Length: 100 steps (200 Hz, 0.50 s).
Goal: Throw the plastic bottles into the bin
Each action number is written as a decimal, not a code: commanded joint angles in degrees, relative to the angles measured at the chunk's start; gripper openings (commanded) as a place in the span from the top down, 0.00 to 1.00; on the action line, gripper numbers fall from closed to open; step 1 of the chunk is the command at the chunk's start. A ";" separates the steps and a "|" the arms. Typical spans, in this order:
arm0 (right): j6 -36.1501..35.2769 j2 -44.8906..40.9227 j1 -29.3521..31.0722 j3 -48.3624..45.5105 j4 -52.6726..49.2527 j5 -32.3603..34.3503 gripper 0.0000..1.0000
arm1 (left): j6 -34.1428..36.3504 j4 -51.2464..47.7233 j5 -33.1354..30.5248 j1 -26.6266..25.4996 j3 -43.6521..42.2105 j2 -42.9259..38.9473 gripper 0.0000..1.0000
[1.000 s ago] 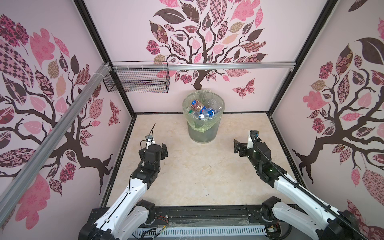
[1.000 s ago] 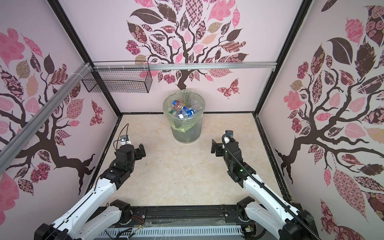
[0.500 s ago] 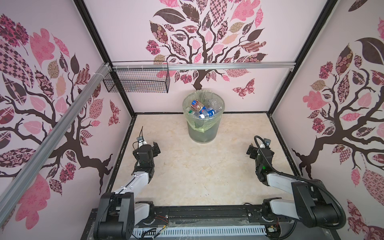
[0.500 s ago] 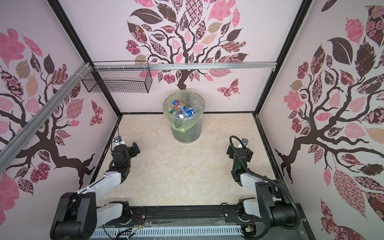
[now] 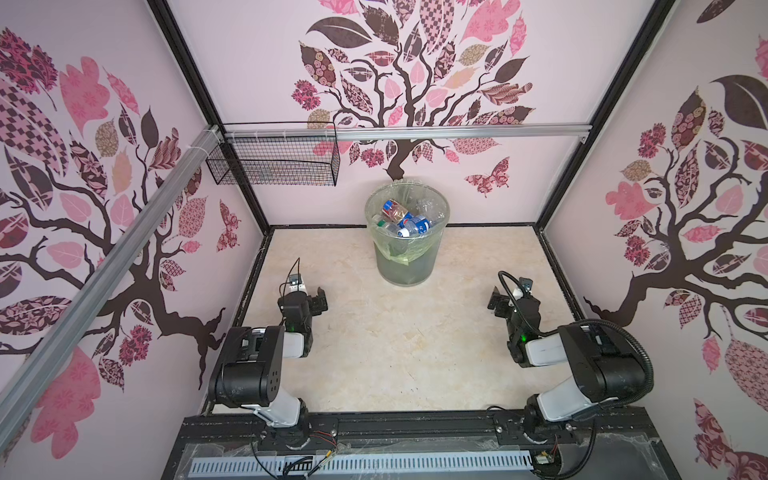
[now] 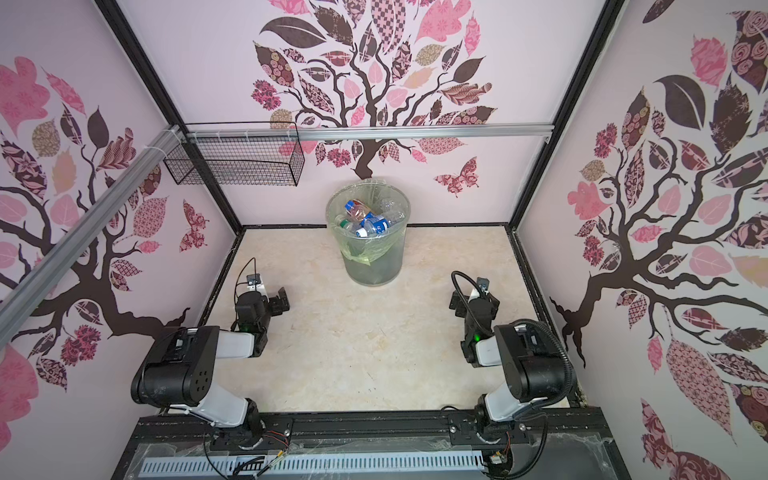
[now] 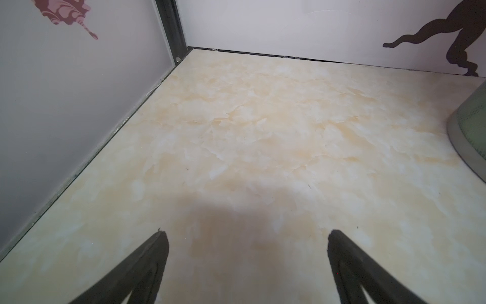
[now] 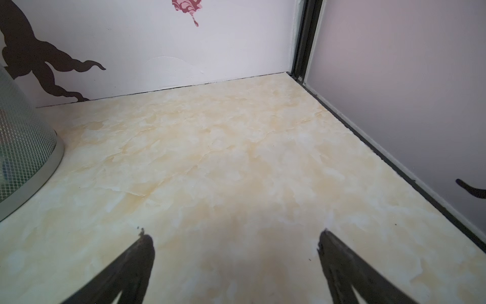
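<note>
The bin (image 5: pixel 402 271) is a round grey mesh basket with a pale green bag, standing at the back middle of the floor in both top views (image 6: pixel 374 272). Several plastic bottles (image 5: pixel 409 219) lie inside it, clear with blue labels, also visible in the bin (image 6: pixel 370 220). No bottle lies on the floor. My left gripper (image 5: pixel 309 291) hangs low at the left, open and empty. My right gripper (image 5: pixel 511 293) mirrors it at the right, open and empty. In the left wrist view the gripper (image 7: pixel 247 233) spans bare floor with the bin (image 7: pixel 470 131) at the frame's edge. The right wrist view shows the same for that gripper (image 8: pixel 234 234) and the bin (image 8: pixel 21 147).
A black wire basket (image 5: pixel 274 166) hangs from the aluminium rail at the back left. Patterned walls close in the marble-look floor (image 5: pixel 395 340) on three sides. Both arms are folded back against the black front rail (image 5: pixel 395 424).
Both arms have drawn back from a stretched reach and folded down toward the front rail. The grippers stay open and empty throughout. The bin and its bottles have not moved.
</note>
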 commanded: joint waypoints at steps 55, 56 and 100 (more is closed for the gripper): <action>-1.40 0.29 -0.76 1.49 2.42 -6.23 0.00 | 0.86 4.74 0.60 0.04 -0.37 -0.34 0.02; -1.40 0.29 -0.76 1.57 2.38 -6.27 0.00 | 0.83 4.82 0.60 0.04 -0.39 -0.31 0.02; -1.40 0.33 -0.71 1.55 2.52 -6.26 0.00 | 0.74 4.29 0.57 0.05 -0.30 -0.47 0.02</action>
